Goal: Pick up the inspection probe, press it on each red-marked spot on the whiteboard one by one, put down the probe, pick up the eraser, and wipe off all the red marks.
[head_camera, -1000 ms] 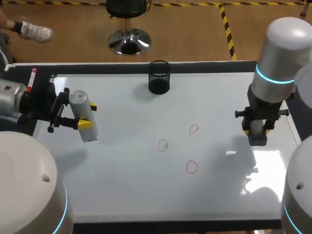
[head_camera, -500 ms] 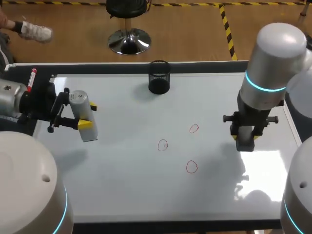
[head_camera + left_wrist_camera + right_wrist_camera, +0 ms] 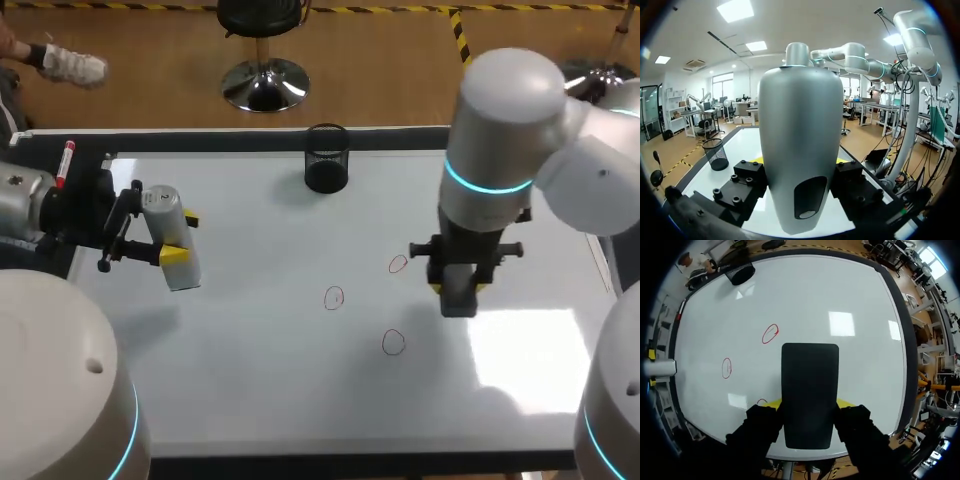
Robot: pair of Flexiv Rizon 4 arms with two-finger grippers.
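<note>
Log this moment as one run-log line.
left jaws: shut on probe, held off to the side | right jaws: shut on eraser over whiteboard | red marks: three, unwiped

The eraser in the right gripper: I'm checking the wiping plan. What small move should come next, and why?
Probably slide the black rectangular eraser, clamped in the right gripper, sideways over the nearest red circle and lower it. All three red circles are unwiped on the whiteboard, and the eraser sits beside them, not over any.
</note>
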